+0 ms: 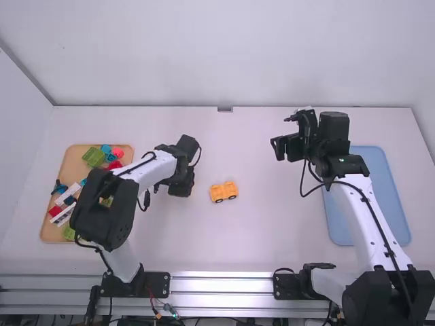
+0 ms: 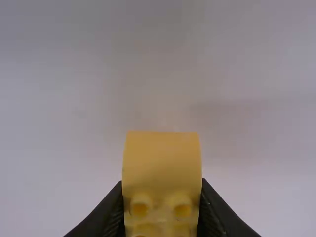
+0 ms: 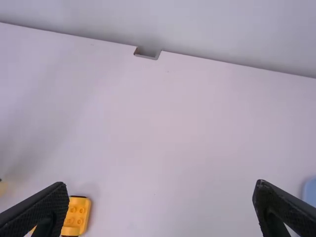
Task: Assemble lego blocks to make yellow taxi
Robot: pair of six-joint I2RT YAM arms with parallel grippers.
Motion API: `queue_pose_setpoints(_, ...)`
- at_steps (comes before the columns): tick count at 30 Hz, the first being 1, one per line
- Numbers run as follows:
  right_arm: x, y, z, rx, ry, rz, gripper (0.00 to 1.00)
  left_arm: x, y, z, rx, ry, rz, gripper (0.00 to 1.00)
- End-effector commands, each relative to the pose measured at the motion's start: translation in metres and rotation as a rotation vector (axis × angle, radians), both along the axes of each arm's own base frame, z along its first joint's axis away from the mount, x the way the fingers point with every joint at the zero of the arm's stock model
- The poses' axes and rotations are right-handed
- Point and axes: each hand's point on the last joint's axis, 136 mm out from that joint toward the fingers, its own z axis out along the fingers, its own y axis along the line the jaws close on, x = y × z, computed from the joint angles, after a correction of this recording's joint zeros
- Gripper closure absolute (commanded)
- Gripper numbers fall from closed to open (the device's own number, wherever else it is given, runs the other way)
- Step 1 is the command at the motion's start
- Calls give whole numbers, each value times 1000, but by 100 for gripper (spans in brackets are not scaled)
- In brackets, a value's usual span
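My left gripper (image 1: pixel 181 183) hangs over the table, left of the orange-yellow car-shaped assembly (image 1: pixel 223 191) with dark wheels. In the left wrist view, my left gripper (image 2: pixel 162 210) is shut on a yellow block (image 2: pixel 162 165) with a curved top and studs. My right gripper (image 1: pixel 285 141) is raised at the right, well apart from the car. Seen from the right wrist, my right gripper (image 3: pixel 160 195) stands open with nothing between its fingers. The studded top of the car assembly (image 3: pixel 78 213) lies beside one finger, which partly hides it.
A wooden tray (image 1: pixel 73 157) of coloured bricks sits at the far left, partly behind the left arm. A blue tray (image 1: pixel 370 163) lies at the right, partly under the right arm. The white table (image 1: pixel 251 248) ends at a wall at the back.
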Motion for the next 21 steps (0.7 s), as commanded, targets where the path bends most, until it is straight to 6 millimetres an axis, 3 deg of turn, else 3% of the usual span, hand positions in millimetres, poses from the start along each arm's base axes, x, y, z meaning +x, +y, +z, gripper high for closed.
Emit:
queue_pose_setpoints(1,4,6,14,21,-27,25,2,0,-6,-9,-6,12,87,97)
queue_pose_setpoints(10,2,10,15,37,-26,43,2,-2,-6,-28,4,50,177,98)
queue_pose_setpoints(12,2,10,15,36,-25,43,1,-2,-6,-29,4,52,176,93)
queue_pose_setpoints(13,2,10,15,36,-25,43,2,-2,-7,-29,5,51,166,87)
queue_pose_setpoints(16,2,10,15,36,-25,43,2,2,-6,-29,0,37,142,52)
queue_pose_setpoints(17,2,10,15,36,-25,43,2,3,-6,-29,-1,31,134,21)
queue_pose_setpoints(18,2,10,15,36,-25,43,2,4,-7,-29,-2,29,134,1)
queue_pose_setpoints(21,2,10,15,36,-25,43,2,2,-8,-29,-1,36,139,1)
